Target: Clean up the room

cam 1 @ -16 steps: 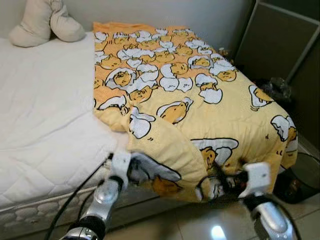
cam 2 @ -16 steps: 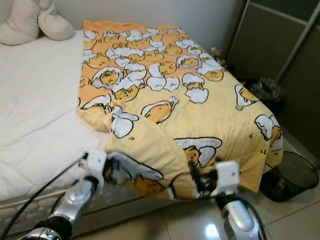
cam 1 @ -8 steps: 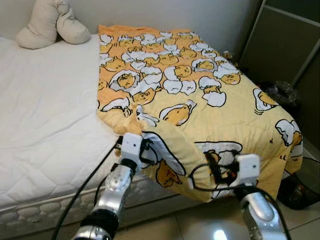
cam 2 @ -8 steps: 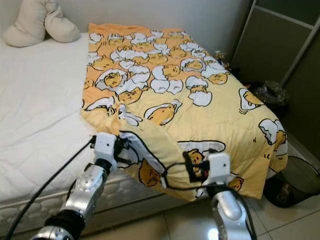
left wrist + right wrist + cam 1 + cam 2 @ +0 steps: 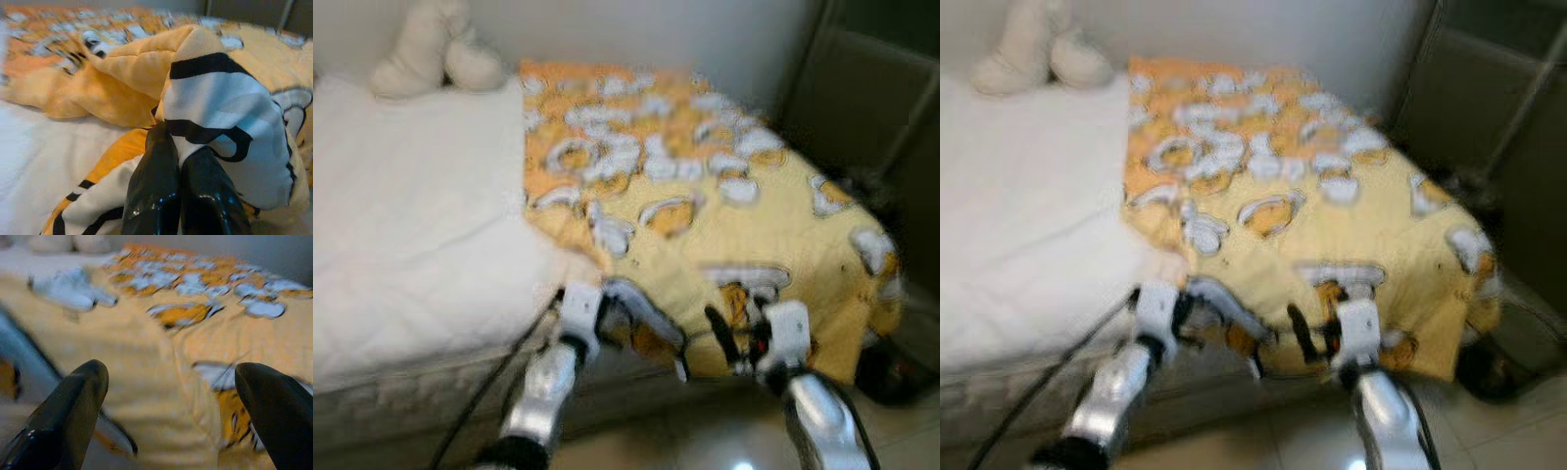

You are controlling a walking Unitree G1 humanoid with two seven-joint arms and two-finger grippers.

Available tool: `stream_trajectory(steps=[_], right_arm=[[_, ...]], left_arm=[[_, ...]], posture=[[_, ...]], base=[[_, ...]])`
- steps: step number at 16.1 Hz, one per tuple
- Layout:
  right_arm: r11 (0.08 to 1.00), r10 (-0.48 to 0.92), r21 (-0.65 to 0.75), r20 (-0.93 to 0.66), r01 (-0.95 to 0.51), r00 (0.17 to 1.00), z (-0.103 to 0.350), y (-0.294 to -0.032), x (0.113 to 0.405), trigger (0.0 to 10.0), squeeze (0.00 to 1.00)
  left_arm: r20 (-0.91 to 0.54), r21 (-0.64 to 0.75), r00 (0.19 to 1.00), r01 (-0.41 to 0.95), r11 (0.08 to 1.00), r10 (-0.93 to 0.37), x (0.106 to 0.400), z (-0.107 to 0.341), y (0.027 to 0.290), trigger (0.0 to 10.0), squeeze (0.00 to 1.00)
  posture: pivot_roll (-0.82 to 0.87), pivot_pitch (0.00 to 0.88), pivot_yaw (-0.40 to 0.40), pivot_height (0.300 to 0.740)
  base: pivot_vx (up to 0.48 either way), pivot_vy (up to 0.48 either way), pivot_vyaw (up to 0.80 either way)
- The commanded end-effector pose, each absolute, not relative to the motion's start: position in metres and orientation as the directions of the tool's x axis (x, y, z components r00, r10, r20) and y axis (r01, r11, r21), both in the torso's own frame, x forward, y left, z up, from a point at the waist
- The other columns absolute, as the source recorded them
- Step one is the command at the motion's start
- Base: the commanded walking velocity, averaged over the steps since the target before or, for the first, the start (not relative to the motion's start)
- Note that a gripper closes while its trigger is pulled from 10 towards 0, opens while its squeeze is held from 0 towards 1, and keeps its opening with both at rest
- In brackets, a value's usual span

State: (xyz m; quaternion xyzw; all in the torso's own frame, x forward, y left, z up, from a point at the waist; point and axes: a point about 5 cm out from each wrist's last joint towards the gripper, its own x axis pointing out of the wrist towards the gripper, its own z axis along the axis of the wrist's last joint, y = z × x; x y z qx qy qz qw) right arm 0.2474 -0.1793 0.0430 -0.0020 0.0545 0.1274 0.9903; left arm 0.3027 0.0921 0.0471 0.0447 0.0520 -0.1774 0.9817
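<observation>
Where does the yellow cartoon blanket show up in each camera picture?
Left eye view: blanket covers the bed's right half.
Right eye view: same place.
Left wrist view: a fold pinched by the left gripper.
Right wrist view: spread ahead.
Shared landmark: white mattress.

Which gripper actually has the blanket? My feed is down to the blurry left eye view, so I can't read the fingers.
Observer: The left gripper is shut on a fold of the yellow blanket; its wrist view shows the fabric pinched between the two black fingers.
Operator: And the right one?
Observer: The right gripper is open, fingers spread wide with blanket between and beyond them, not clamped.
Operator: Is the held fold on the bed or hanging off it?
Observer: The left wrist view shows the white mattress directly beside the pinched fold, so it sits at the blanket's edge over the bed.
</observation>
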Motion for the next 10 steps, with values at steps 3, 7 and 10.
stream_trajectory(steps=[3, 7, 10], right_arm=[[0.962, 0.270, -0.004, -0.107, -0.272, 0.957, 0.046, -0.179, 0.251, 10.0, 0.00], [0.956, 0.291, -0.001, -0.136, -0.294, 0.947, 0.040, -0.178, 0.245, 10.0, 0.00], [0.946, 0.320, -0.007, -0.167, -0.325, 0.933, 0.036, -0.178, 0.240, 10.0, 0.00]], left_arm=[[-0.155, 0.064, 0.902, 0.415, 0.908, -0.402, 0.296, 0.040, 0.083, 10.0, 0.00], [-0.249, -0.022, 0.817, 0.533, 0.846, -0.521, 0.281, 0.021, 0.067, 10.0, 0.00], [-0.283, -0.136, 0.742, 0.596, 0.791, -0.608, 0.270, 0.013, 0.047, 10.0, 0.00]], posture=[[0.05, 0.000, -0.016, 0.740], [0.04, 0.000, -0.015, 0.740], [0.04, 0.000, -0.022, 0.740]], base=[[0.000, 0.000, 0.00], [-0.067, 0.000, 0.00], [-0.415, -0.244, 0.00]])
